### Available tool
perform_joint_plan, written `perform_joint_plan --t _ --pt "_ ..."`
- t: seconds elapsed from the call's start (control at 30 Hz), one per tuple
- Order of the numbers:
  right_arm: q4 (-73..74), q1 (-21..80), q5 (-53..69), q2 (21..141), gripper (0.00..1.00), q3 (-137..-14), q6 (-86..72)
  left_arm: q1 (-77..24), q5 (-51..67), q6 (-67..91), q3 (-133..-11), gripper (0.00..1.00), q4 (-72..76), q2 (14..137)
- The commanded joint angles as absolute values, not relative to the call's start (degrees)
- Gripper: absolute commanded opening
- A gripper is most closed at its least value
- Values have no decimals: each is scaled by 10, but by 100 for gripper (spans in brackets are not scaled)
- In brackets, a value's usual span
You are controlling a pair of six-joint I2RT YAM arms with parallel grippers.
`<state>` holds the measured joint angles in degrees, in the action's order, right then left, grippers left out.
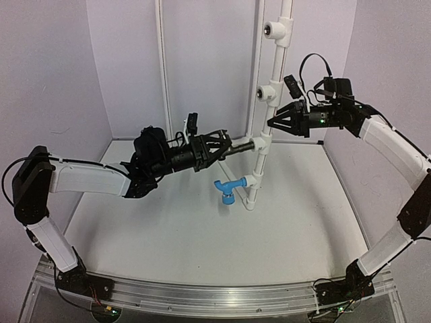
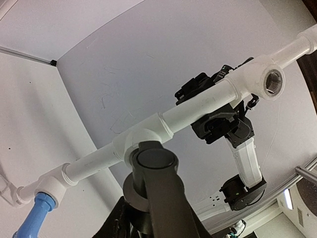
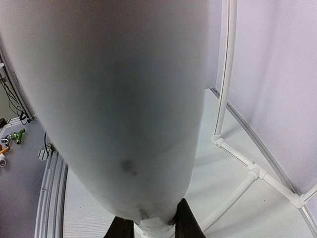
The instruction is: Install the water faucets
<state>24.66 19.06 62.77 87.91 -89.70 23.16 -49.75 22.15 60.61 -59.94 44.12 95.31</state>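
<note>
Top external — black faucet (image 1: pixel 242 145) fast in left claw (image 1: pixel 229 143), tip against tee (image 1: pixel 262 143) — right claw (image 1: pixel 271 123) tight round pipe (image 1: pixel 257 166).

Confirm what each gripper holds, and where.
Left gripper holds the black faucet by its outer end, the other end at a tee. Right gripper clamps the upright white pipe just above that tee.

Lab robot cell. White panel walls (image 1: pixel 60 67) behind and beside the upright pipe stand (image 1: pixel 258 165); aluminium rail (image 1: pixel 202 296) in front, carrying arm bases (image 1: pixel 71 277).
</note>
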Motion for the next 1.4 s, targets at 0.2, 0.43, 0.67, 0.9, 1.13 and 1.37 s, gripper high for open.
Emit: perform_joint_plan --t 0.2,0.43,0.67,0.9,1.13,1.37 --pt "230 215 608 860 0 -872 164 -526 269 555 -655 0 413 959" --pt "230 216 606 857 0 -870 165 -526 287 522 -670 0 384 961" --pt "230 216 608 859 0 -876 163 -527 297 438 -666 0 356 947" --pt "231 215 611 856 0 -873 161 -528 299 295 -669 0 310 941" --pt "232 216 608 853 0 -869 163 -528 295 181 -702 0 268 938" --pt "232 215 610 856 0 -872 163 -537 282 44 -726 0 189 930"
